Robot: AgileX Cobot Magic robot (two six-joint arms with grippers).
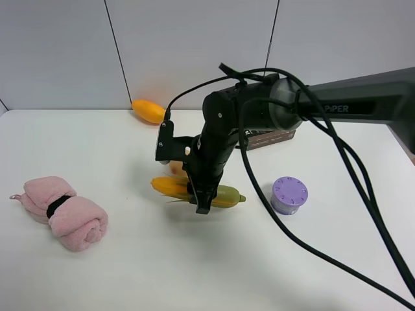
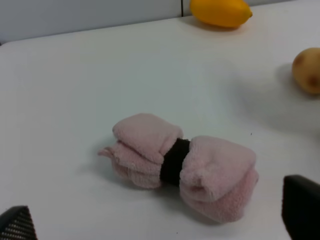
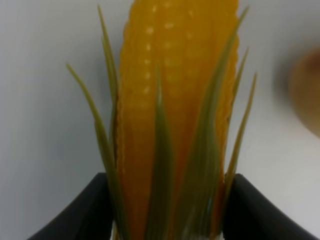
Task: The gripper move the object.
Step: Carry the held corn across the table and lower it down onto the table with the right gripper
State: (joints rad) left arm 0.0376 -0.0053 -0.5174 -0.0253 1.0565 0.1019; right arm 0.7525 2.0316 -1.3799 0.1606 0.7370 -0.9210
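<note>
The right tool (image 1: 202,206) comes down from above at the middle of the white worktop (image 1: 194,272) and has its two dark fingers (image 3: 92,212) closed in against the sides of the corn cob (image 1: 227,193), gripping it across its middle. In the high view the cob lies level, its yellow kernel end toward 9 o'clock and its green husk end toward 3 o'clock. I cannot tell whether it rests on the worktop or sits just above it.

A tan potato (image 2: 307,70) sits just beside the cob at 12 o'clock, partly hidden by the arm. An orange mango (image 1: 148,111) lies at 11 o'clock, near the back wall. A purple round tub (image 1: 289,194) stands at 3 o'clock, apart from the cob. A dark box (image 1: 275,138) lies at 1 o'clock behind the arm.

At 9 o'clock, well apart, lies a rolled pink towel (image 1: 65,212) with a black band. The left tool (image 2: 159,225) points towards it from the near side, fingers spread wide, holding nothing.
</note>
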